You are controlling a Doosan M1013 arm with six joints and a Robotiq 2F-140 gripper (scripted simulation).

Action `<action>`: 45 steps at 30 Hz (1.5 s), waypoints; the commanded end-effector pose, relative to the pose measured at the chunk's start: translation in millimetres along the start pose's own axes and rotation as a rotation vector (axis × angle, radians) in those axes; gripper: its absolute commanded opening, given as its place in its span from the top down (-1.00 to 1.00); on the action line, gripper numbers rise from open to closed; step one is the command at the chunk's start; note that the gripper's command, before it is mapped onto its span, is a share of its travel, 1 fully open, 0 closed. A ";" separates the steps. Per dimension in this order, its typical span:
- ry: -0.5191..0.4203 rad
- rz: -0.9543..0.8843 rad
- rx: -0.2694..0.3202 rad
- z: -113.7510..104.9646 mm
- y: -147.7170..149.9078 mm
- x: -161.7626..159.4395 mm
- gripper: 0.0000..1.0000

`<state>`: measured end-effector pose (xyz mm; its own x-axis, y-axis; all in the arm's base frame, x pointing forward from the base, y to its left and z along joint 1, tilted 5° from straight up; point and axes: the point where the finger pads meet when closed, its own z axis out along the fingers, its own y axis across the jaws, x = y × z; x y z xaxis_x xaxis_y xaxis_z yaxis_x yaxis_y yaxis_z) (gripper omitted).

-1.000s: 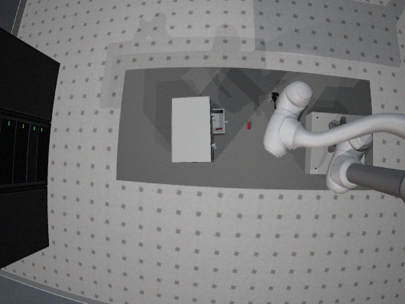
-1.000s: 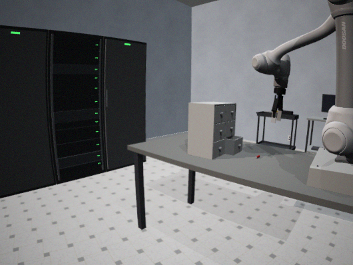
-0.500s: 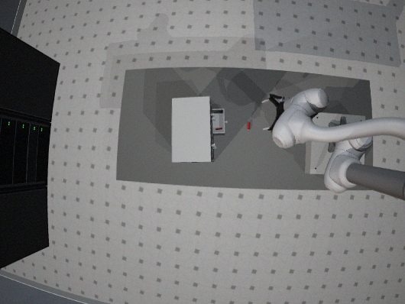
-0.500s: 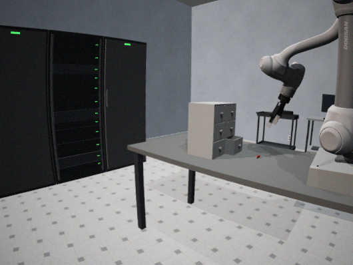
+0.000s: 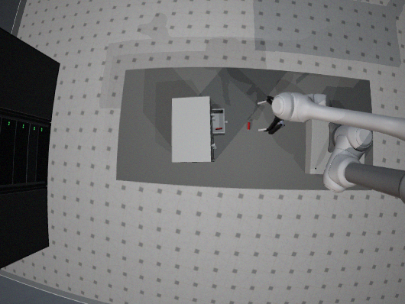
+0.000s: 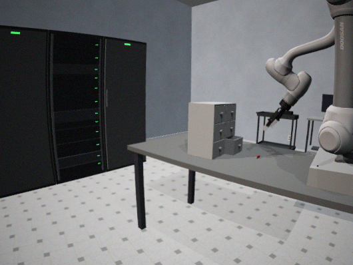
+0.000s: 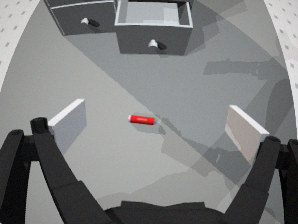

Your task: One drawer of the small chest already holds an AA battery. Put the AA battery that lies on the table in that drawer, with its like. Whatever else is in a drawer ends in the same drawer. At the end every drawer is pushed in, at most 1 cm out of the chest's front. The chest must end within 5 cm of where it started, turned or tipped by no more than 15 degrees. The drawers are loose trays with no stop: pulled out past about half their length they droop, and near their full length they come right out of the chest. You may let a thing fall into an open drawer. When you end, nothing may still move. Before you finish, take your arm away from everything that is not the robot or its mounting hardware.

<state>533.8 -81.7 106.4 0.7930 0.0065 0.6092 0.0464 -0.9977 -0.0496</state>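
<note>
Black server cabinets (image 6: 73, 103) stand to the left of the grey table (image 6: 160, 150). On it, near the middle, sits the small chest (image 6: 201, 128) with one bottom drawer (image 7: 153, 15) pulled out. Its red AA battery (image 5: 218, 129) shows inside. Above, the gripper (image 7: 154, 129) hangs wide open and holds nothing. Below it lies the loose AA battery (image 7: 141, 120), between chest and robot base. A crooked pinch could make it roll away.

Black server cabinets (image 6: 73, 103) with small green lights stand against the left wall, on a pale tiled floor (image 6: 100, 230) dotted with grey squares. The grey tabletop (image 6: 233, 168) rests on dark legs (image 6: 140, 193). Behind it, by the blue-grey far wall (image 6: 233, 50), stands a low black stand (image 6: 276, 114), with a small table (image 6: 311, 119) just beside it carrying a dark screen (image 6: 327, 102).
</note>
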 end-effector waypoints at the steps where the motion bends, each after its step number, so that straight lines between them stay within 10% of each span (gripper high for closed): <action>1: 0.124 -0.008 0.032 6.9 -0.5 1.5 -1.00; 23: 0.546 -0.002 0.033 55.5 -1.9 10.5 -1.00; 39: 0.607 -0.001 0.032 62.4 -1.9 11.7 -1.00; 40: 0.607 -0.001 0.032 62.4 -1.9 11.7 1.00; 45: 0.607 -0.001 0.032 62.4 -1.9 11.7 1.00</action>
<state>580.9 -75.5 64.1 0.3053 -0.0420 0.9513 0.0725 -0.9951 -0.0673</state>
